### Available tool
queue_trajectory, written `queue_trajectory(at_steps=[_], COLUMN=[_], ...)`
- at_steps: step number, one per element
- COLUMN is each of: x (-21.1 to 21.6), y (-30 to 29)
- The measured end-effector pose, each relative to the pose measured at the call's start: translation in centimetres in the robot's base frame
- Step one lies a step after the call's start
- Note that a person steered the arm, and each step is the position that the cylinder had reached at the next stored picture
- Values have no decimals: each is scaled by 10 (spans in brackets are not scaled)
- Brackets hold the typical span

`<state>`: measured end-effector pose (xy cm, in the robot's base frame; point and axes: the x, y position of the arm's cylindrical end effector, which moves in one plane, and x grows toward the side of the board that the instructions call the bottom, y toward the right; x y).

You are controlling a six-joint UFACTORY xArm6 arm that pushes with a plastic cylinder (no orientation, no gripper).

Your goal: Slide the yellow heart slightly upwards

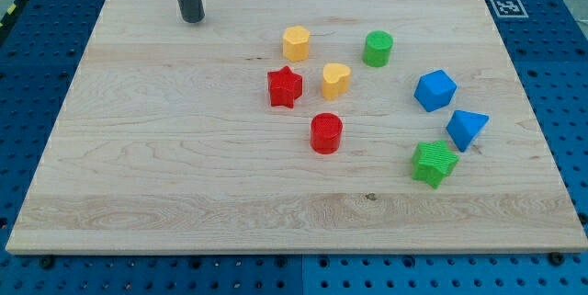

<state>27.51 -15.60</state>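
Observation:
The yellow heart lies near the board's middle, just right of the red star. A yellow hexagon sits above and to its left, and a red cylinder below it. My tip rests on the board near the view's top left, far to the left of and above the yellow heart, touching no block.
A green cylinder stands up and right of the heart. A blue cube, a blue triangle and a green star lie at the right. The wooden board sits on a blue pegboard table.

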Motion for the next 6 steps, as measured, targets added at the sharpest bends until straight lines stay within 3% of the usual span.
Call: queue_trajectory(at_steps=[2,6], x=[52,91], y=[39,151])
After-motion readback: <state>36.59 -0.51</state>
